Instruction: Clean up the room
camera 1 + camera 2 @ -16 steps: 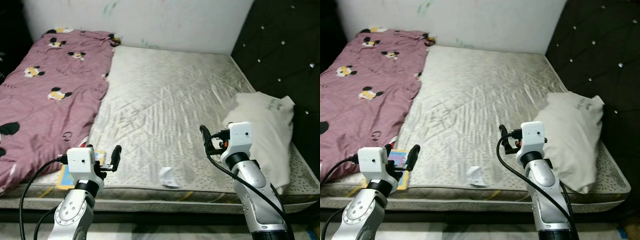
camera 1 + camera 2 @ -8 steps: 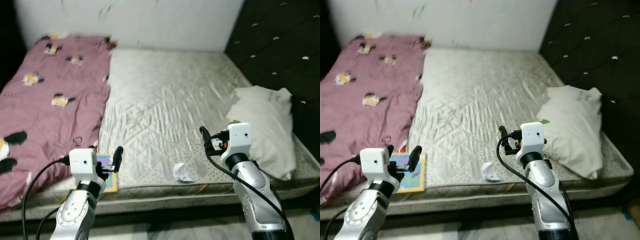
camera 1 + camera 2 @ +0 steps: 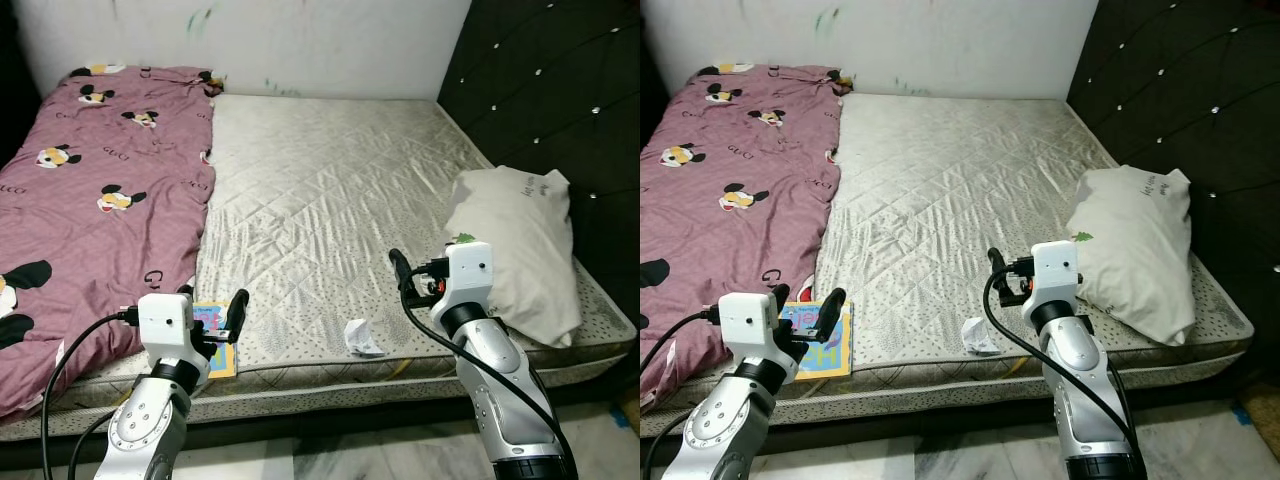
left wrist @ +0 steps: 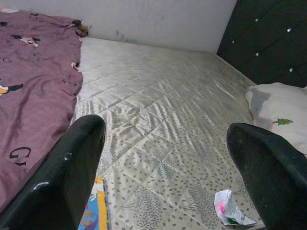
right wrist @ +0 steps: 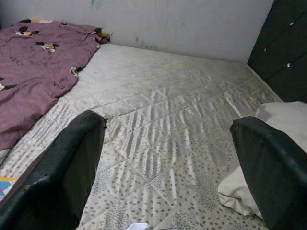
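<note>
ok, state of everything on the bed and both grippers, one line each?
left gripper: open, empty, raised at the mattress's near edge
right gripper: open, empty, raised over the mattress
crumpled paper: lying loose near the front edge
picture book: flat, closed, at the near edge beside the blanket
blanket: spread over the left side, unfolded
pillow: lying slumped by the headboard
mattress: bare, no sheet

The blanket [image 3: 90, 200] runs off the head view's left edge, and the left arm partly hides the book [image 3: 825, 345]
</note>
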`<state>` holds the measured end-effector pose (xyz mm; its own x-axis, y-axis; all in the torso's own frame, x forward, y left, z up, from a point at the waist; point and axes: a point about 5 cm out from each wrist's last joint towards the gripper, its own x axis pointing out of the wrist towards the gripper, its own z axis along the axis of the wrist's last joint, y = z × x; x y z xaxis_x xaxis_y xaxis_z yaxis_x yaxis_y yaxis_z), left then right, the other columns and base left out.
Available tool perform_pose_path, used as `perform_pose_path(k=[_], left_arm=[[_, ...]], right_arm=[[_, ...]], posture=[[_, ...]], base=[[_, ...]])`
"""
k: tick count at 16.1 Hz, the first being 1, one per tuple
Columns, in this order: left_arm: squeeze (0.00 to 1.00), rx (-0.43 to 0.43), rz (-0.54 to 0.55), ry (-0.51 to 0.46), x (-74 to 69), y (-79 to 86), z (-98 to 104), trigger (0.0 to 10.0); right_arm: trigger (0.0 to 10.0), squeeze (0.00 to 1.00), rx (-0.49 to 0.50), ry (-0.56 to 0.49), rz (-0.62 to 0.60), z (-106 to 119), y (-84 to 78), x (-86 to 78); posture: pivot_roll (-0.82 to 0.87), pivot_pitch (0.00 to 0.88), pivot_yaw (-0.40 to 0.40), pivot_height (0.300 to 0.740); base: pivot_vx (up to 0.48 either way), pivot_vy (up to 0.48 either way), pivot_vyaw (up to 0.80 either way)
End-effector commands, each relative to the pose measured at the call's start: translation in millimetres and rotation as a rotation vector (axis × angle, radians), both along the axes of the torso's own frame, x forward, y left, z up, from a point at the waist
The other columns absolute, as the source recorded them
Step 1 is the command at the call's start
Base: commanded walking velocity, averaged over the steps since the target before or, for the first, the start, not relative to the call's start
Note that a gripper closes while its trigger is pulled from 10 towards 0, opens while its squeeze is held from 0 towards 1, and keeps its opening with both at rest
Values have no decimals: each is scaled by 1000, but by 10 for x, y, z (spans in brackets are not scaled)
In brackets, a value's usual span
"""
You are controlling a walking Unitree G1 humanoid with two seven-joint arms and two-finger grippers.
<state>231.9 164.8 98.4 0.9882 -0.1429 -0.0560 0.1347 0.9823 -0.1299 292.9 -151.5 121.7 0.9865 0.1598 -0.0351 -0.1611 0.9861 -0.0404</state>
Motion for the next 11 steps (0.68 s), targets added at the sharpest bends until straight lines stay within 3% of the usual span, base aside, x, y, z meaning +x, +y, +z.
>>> perform_pose_path(k=[1, 7, 11], left_arm=[[0, 3, -9, -13, 4, -5, 22, 10000], [0, -4, -20, -11, 6, -22, 18, 10000], [0, -7, -11, -7, 10, -16, 13, 10000]], right_arm=[[10000, 0, -11, -2, -15, -7, -37, 16], [10000, 0, -17, -5, -18, -3, -47, 22], [10000, 0, -21, -4, -23, -8, -56, 18]], posture=[[-34, 3, -84, 740], [-36, 5, -88, 740], [-40, 18, -87, 740]], base=[[244, 0, 0], [254, 0, 0], [0, 0, 0]])
